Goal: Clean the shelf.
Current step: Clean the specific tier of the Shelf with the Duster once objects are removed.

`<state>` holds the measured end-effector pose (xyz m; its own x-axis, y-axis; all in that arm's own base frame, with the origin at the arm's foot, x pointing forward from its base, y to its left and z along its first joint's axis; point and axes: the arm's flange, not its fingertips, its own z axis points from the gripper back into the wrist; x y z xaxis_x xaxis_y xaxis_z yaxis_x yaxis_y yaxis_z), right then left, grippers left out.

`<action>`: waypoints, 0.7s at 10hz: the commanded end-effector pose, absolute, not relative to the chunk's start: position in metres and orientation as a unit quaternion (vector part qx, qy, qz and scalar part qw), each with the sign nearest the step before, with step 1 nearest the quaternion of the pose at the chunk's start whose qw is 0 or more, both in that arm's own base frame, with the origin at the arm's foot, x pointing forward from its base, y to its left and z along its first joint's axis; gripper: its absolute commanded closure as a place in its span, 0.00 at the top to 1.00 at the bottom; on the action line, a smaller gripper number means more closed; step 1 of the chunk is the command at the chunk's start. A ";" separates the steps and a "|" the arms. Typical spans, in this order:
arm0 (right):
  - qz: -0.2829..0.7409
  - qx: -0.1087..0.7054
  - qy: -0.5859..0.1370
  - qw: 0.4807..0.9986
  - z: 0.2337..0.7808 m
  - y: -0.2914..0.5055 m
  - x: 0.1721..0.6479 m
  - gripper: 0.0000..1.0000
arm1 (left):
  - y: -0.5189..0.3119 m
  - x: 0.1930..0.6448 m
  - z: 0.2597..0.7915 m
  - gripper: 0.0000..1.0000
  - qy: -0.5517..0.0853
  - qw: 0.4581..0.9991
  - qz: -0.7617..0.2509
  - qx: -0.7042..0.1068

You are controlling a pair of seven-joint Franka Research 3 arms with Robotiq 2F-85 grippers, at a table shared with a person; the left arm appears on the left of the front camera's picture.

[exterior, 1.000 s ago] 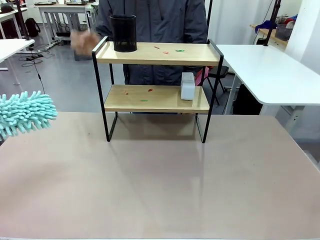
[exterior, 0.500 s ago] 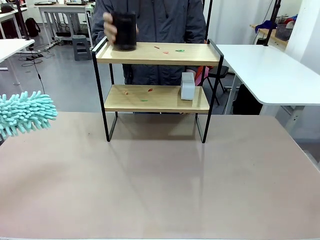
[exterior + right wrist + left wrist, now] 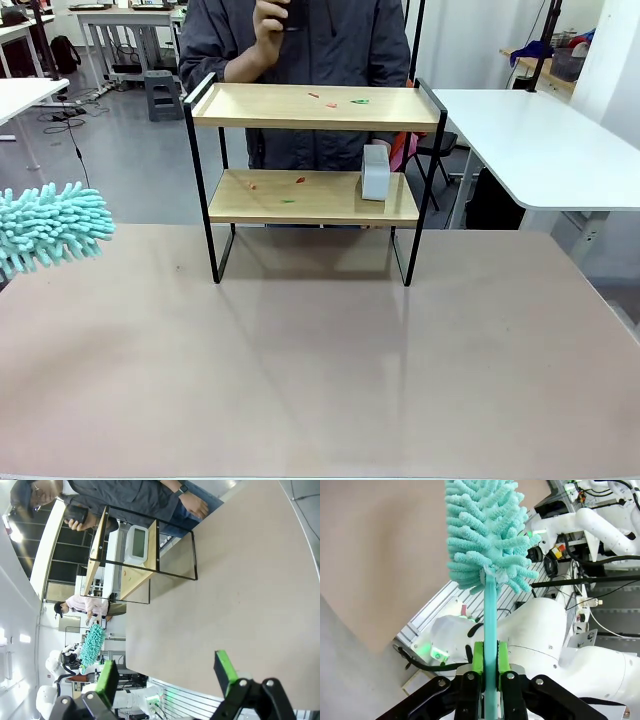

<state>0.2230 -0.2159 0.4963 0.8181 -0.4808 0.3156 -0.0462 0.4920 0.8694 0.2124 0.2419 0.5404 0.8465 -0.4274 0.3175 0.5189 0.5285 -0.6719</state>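
The shelf stands at the table's far side, two wooden boards in a black frame; it lies sideways in the right wrist view as the shelf. Small red and green scraps dot both boards. A white boxy object sits on the lower board at the right. A teal fluffy duster pokes in at the left edge. In the left wrist view my left gripper is shut on the duster by its teal handle. My right gripper hangs open above the table with nothing between its fingers.
A person stands behind the shelf, holding a black cup up near the chest. White desks stand at the right and far left. The brown tabletop stretches in front of the shelf.
The person's hand came in, took the black cup off the top board's left end and lifted it up to the chest. The duster and both arms have stayed still.
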 end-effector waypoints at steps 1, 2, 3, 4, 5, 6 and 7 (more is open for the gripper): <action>-0.122 0.488 -0.283 0.817 0.497 -0.216 0.226 1.00 | 0.230 0.212 0.582 0.12 -0.116 0.884 -0.213 -0.401; -0.122 0.488 -0.283 0.817 0.497 -0.216 0.226 1.00 | 0.223 0.214 0.628 0.12 -0.153 0.895 -0.159 -0.388; -0.122 0.488 -0.283 0.817 0.497 -0.216 0.226 1.00 | 0.212 0.221 0.671 0.12 -0.173 0.909 -0.112 -0.362; -0.122 0.488 -0.283 0.817 0.497 -0.216 0.226 1.00 | 0.192 0.232 0.707 0.12 -0.199 0.916 -0.098 -0.336; -0.122 0.488 -0.283 0.817 0.497 -0.216 0.226 1.00 | 0.158 0.242 0.736 0.12 -0.185 0.916 -0.103 -0.342; -0.122 0.488 -0.283 0.817 0.497 -0.216 0.226 1.00 | 0.116 0.250 0.754 0.12 -0.168 0.905 -0.116 -0.373; -0.122 0.488 -0.283 0.817 0.497 -0.216 0.226 1.00 | 0.075 0.257 0.762 0.12 -0.183 0.903 -0.098 -0.375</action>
<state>0.2236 -0.2156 0.4962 0.8192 -0.4798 0.3143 -0.0450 0.4925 0.8692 0.2440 0.0992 0.7692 0.9084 -0.0661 0.4127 0.3324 0.7129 -0.6175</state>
